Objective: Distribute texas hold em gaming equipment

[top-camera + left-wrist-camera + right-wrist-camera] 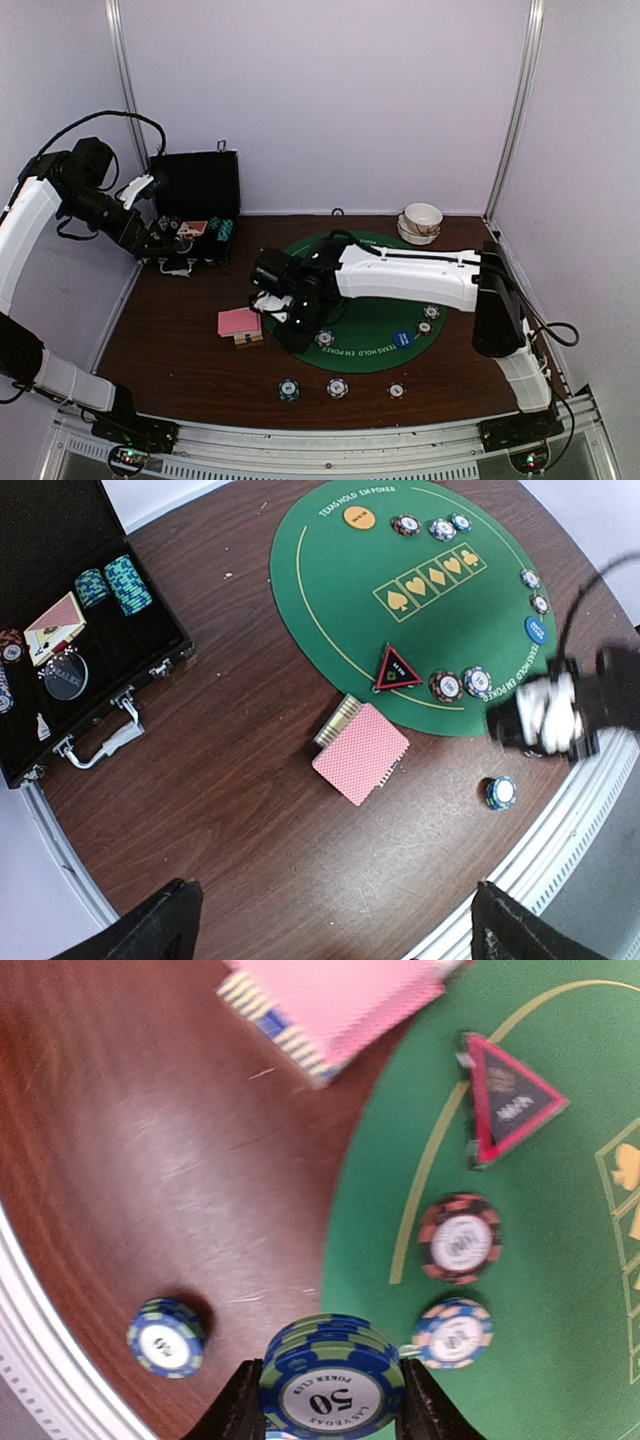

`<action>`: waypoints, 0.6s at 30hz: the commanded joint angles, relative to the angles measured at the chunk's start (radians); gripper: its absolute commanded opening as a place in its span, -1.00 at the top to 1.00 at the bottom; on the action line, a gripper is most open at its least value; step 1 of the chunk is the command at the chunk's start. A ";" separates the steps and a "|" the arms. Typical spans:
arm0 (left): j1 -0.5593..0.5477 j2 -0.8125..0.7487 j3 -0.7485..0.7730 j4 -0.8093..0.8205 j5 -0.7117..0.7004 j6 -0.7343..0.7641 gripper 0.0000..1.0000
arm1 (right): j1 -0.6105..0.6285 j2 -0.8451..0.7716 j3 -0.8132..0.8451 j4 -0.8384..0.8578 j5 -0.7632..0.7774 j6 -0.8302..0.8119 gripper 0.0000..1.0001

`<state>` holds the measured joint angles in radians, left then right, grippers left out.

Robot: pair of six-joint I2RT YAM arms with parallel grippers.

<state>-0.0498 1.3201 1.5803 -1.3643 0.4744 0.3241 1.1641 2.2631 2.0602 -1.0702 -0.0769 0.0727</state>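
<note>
Blue-green poker chips are sitting clenched in the right gripper (at the edge of the green mat); left gripper is hanging released

A short stack of blue-and-green stripe-edged poker chips, top face marked 50, sits level between the closed fingers of the right gripper at the near-left rim of the round green felt mat. Just left of the mat, a deck of pink-backed playing cards lies face down on the brown wooden tabletop. A red-and-black triangle marker lies flat on the mat beside the deck. An orange disc button rests at the mat's far edge, a blue disc button at its near right. Three more chips line the wood along the near side.
</note>
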 commanded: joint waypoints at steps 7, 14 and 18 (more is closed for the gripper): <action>-0.005 -0.002 0.032 -0.009 0.007 0.010 -0.95 | -0.241 0.000 0.046 0.024 0.117 0.085 0.96; -0.006 0.001 0.036 -0.009 0.013 0.009 -0.95 | -0.272 0.123 0.121 0.037 0.110 0.098 0.94; -0.005 0.000 0.038 -0.012 0.009 0.013 -0.95 | -0.276 0.182 0.161 0.040 0.092 0.113 0.93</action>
<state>-0.0498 1.3205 1.5864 -1.3659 0.4755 0.3241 0.8867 2.3989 2.1738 -1.0386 0.0219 0.1612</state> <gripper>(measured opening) 0.976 0.412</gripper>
